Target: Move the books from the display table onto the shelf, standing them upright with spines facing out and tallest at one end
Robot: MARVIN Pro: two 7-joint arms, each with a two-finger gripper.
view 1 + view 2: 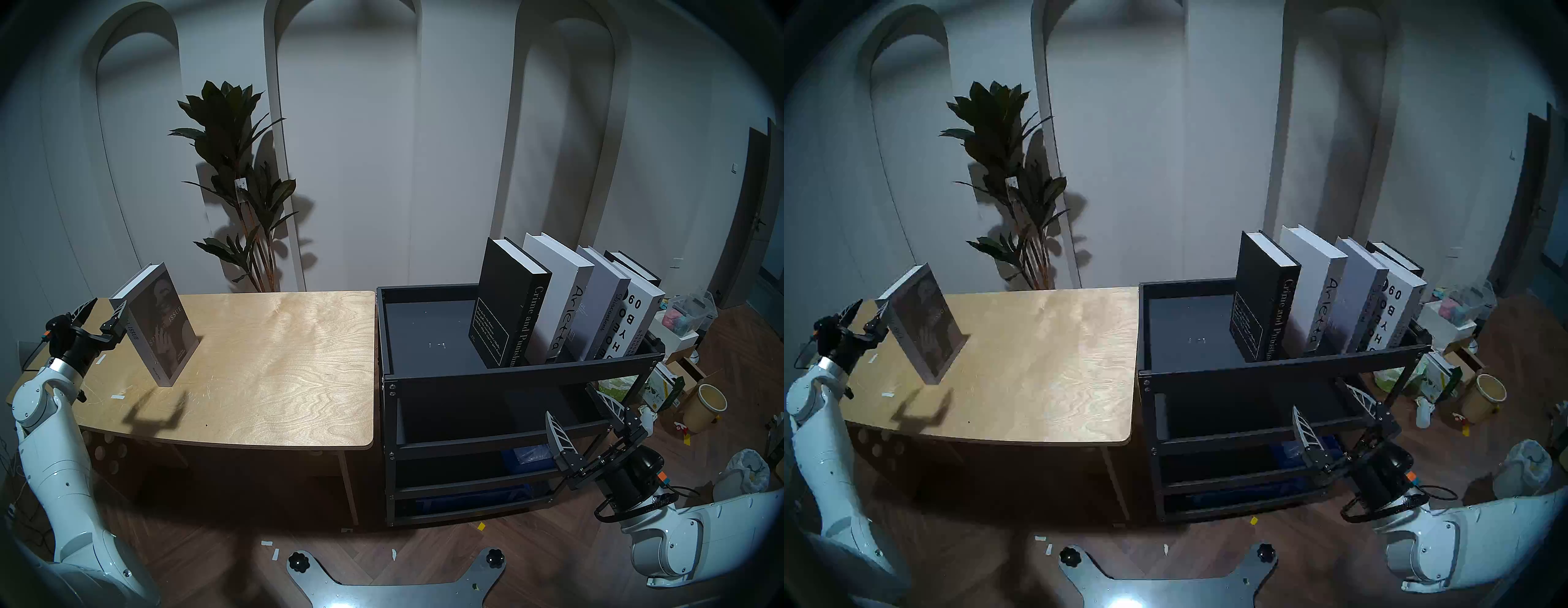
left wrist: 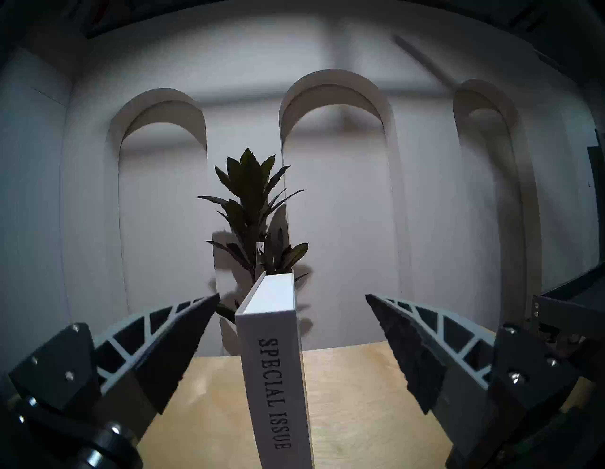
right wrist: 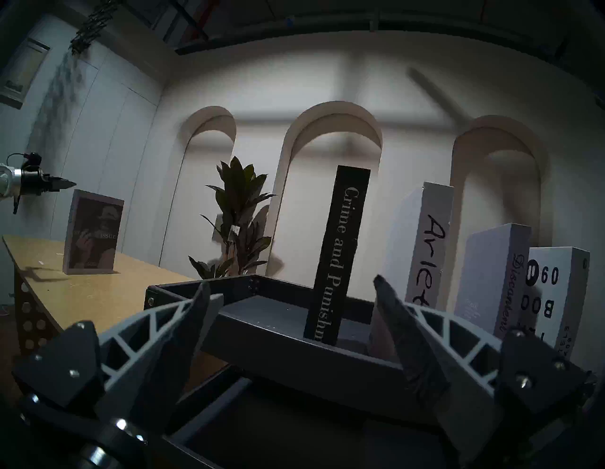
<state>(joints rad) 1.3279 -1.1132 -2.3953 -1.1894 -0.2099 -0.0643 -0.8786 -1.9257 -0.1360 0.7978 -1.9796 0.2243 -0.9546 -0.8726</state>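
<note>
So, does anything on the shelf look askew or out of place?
No. The five books on the shelf stand upright in a row, with nothing supporting the Crime and Punishment book at its open end. No damage is visible.

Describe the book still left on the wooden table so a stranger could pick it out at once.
Find the light plywood table left of the black metal shelf. Near its far left end one book stands upright alone, at the open left gripper. Unlike the five on the shelf, it has a dark portrait cover and a grey spine reading SPECIAL ISSUE.
</note>
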